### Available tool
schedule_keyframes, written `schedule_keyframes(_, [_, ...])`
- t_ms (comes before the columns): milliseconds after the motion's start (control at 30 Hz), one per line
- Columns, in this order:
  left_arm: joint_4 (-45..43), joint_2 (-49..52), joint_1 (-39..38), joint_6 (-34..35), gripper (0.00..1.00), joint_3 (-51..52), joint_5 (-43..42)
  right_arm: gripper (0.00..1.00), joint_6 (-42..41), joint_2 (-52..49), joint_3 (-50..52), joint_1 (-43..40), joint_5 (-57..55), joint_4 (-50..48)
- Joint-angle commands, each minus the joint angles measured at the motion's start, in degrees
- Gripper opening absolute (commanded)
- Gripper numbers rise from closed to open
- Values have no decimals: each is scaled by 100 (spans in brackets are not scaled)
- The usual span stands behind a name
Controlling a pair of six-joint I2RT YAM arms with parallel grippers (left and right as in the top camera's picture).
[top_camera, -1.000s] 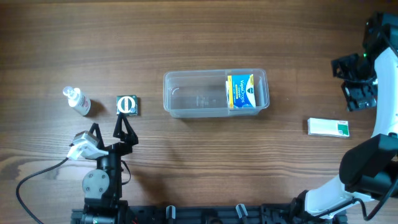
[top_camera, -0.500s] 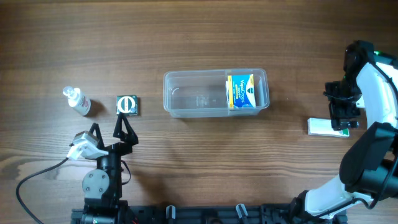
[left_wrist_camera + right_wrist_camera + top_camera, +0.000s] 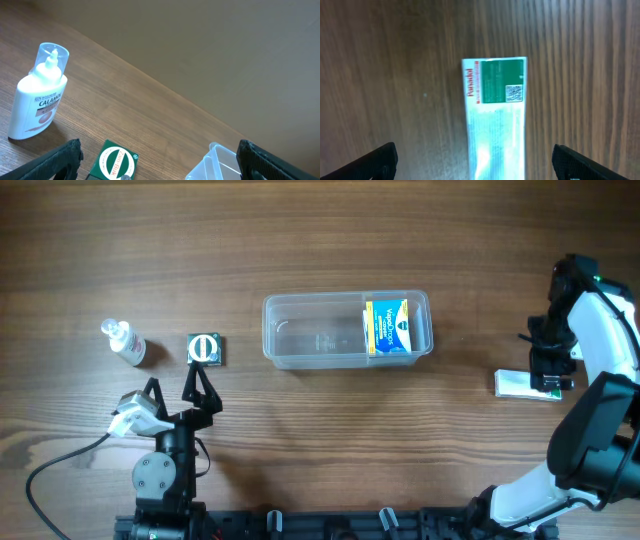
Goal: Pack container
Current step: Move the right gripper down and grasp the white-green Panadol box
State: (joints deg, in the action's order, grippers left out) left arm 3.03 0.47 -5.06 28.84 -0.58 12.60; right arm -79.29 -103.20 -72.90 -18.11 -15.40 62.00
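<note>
The clear plastic container lies mid-table with a blue-and-yellow box in its right end; a corner of the container shows in the left wrist view. A white-and-green Panadol box lies flat at the right; my right gripper hovers over it, open, its fingers on either side of the box. My left gripper is open and empty, just below a green Zam-Buk box. A white Calamine bottle stands at the left.
Bare wooden tabletop surrounds the objects. The arm bases and a cable sit along the front edge.
My right arm has swung in from the far right and come down over the Panadol box. The left arm and the other objects have not moved.
</note>
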Motion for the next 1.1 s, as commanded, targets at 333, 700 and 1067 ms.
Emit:
schedule_keyframes(333, [0, -31, 46, -26, 100, 26, 33, 100, 483, 44, 614, -319, 42, -684])
schedule_keyframes(700, [0, -31, 46, -26, 100, 26, 35, 100, 629, 42, 1220, -319, 216, -1292])
schedule_keyframes(1067, [0, -31, 46, -28, 100, 26, 35, 81, 726, 42, 1530, -319, 442, -1917])
